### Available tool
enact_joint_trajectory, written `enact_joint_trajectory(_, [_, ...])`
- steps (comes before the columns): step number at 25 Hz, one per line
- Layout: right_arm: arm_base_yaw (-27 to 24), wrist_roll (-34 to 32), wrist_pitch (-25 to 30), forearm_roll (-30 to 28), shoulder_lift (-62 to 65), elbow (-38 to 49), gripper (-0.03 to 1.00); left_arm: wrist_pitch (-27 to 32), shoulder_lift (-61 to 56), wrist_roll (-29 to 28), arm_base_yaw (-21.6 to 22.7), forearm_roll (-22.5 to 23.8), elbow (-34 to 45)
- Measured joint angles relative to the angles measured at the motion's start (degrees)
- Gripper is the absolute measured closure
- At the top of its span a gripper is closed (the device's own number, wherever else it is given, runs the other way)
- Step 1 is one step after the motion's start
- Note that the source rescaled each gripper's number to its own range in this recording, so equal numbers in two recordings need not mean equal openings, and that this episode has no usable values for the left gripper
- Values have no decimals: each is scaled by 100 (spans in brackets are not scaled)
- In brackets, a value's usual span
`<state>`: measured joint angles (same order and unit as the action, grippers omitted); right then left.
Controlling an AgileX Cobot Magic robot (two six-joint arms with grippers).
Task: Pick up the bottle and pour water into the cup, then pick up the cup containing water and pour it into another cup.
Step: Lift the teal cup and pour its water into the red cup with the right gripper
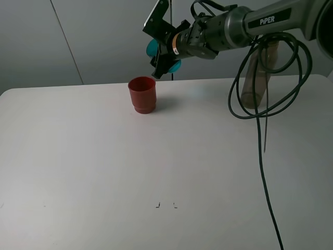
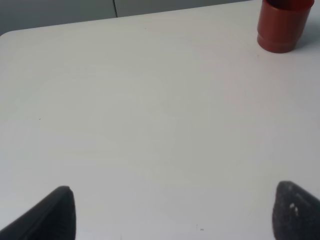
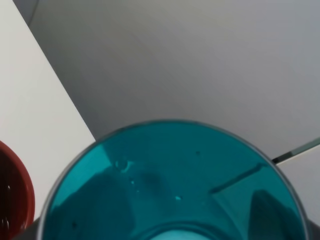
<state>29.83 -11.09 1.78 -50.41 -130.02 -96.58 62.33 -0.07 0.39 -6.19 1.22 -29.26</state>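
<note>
My right gripper [image 1: 164, 55] is shut on the teal cup [image 1: 152, 48], which lies tilted on its side just above and to the right of the red-brown cup [image 1: 142, 94]. The right wrist view looks into the teal cup [image 3: 175, 185], with the red cup's rim [image 3: 12, 195] beside it. The red cup stands upright on the white table [image 1: 104, 166]. At the back right the smoky bottle [image 1: 256, 78] stands upright, partly behind cables. My left gripper [image 2: 175, 215] is open and empty over bare table, with the red cup [image 2: 281, 25] far ahead of it.
Black cables [image 1: 263, 156] loop down from the right arm in front of the bottle and trail over the table's right side. A grey wall runs behind the table's back edge. Small dark marks [image 1: 165, 204] sit near the table's front.
</note>
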Motion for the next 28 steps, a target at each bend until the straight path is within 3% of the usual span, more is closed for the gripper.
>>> enact_joint_trajectory(16, [14,164,-113,-522,-101,-69,85,0,0,0,0,0,0])
enact_joint_trajectory(28, [76,846,27,-694,-101,-69,85,0,0,0,0,0,0])
